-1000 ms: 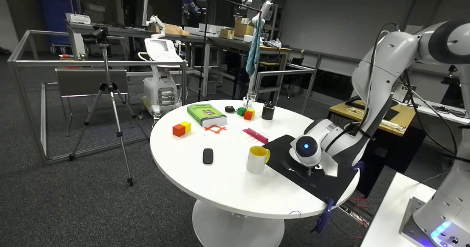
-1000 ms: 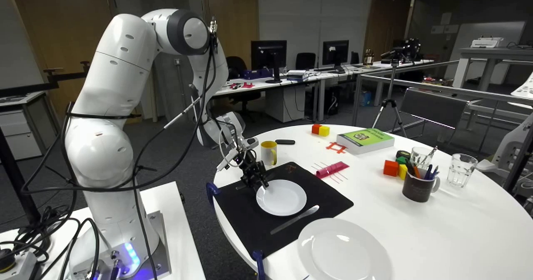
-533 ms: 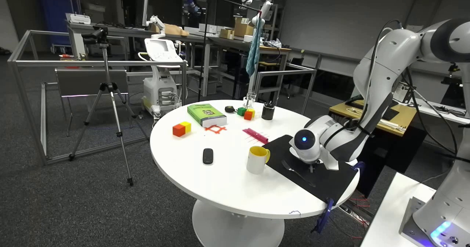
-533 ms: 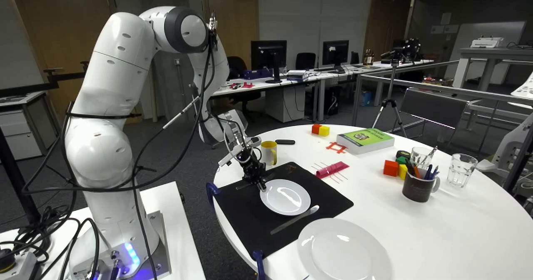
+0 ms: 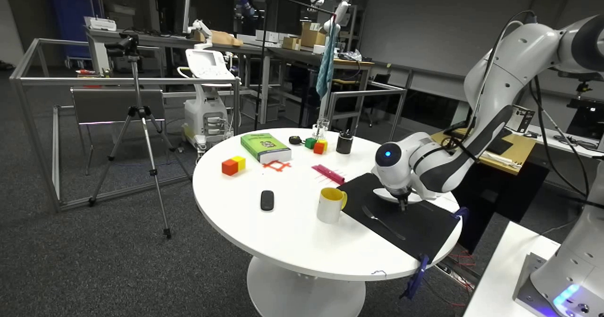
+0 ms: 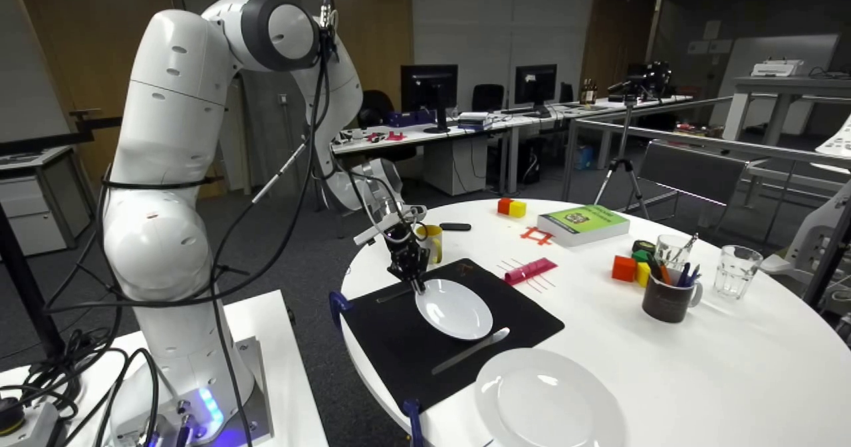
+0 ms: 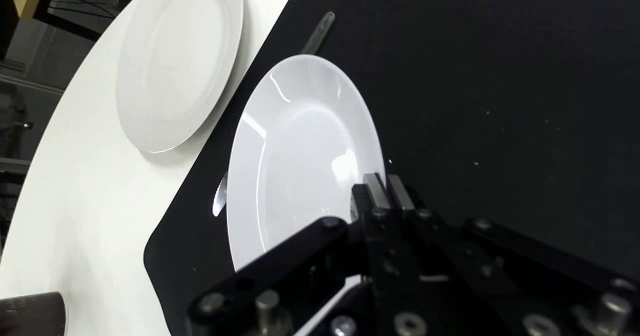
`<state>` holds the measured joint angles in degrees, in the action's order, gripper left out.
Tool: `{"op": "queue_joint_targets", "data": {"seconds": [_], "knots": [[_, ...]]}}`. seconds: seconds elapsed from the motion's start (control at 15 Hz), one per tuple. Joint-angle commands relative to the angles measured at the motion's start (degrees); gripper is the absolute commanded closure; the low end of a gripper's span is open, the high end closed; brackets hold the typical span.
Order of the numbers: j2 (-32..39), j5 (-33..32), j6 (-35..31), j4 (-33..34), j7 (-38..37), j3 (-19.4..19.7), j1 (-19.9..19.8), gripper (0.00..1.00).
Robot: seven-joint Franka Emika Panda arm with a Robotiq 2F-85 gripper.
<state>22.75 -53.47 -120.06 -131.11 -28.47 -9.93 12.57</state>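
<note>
My gripper (image 7: pixel 387 186) is shut on the near rim of the smaller white plate (image 7: pixel 305 146), one finger on the inner face and one outside. In an exterior view this plate (image 6: pixel 459 310) slants, its gripped side raised above the black placemat (image 6: pixel 399 334). The jaws point down at its rim in both exterior views, where my gripper (image 6: pixel 417 286) shows dark. A knife (image 6: pixel 471 350) lies beyond the plate, partly covered by it in the wrist view. On the mat's other side lies a fork (image 5: pixel 383 222), near my gripper (image 5: pixel 403 204).
A larger white plate (image 6: pixel 548 400) rests on the round table beside the mat. A white and yellow mug (image 5: pixel 330 206) stands by the mat's edge. Farther off are a dark phone-like object (image 5: pixel 267 200), a green book (image 5: pixel 265 148), coloured cubes (image 5: pixel 233 165) and a pen mug (image 6: pixel 668 297). Blue clamps (image 5: pixel 417 279) grip the table edge.
The jaws have closed on the plate's rim. The gripper has risen, and the plate, which lay flat and shifted slightly, now tilts with its gripped side up.
</note>
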Motion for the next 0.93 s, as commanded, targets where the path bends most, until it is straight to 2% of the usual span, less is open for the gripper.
{"op": "queue_joint_targets", "data": {"seconds": [0.0, 0.4, 0.87], "knots": [[-4.1, 1.9, 3.6, -0.5, 1.9, 0.3, 1.5, 0.99], [-6.4, 0.9, 7.7, -0.4, -0.1, -0.6, 4.1, 0.99], [-10.0, 2.8, 7.7, -0.4, -0.2, -3.9, 6.3, 0.99]]}}
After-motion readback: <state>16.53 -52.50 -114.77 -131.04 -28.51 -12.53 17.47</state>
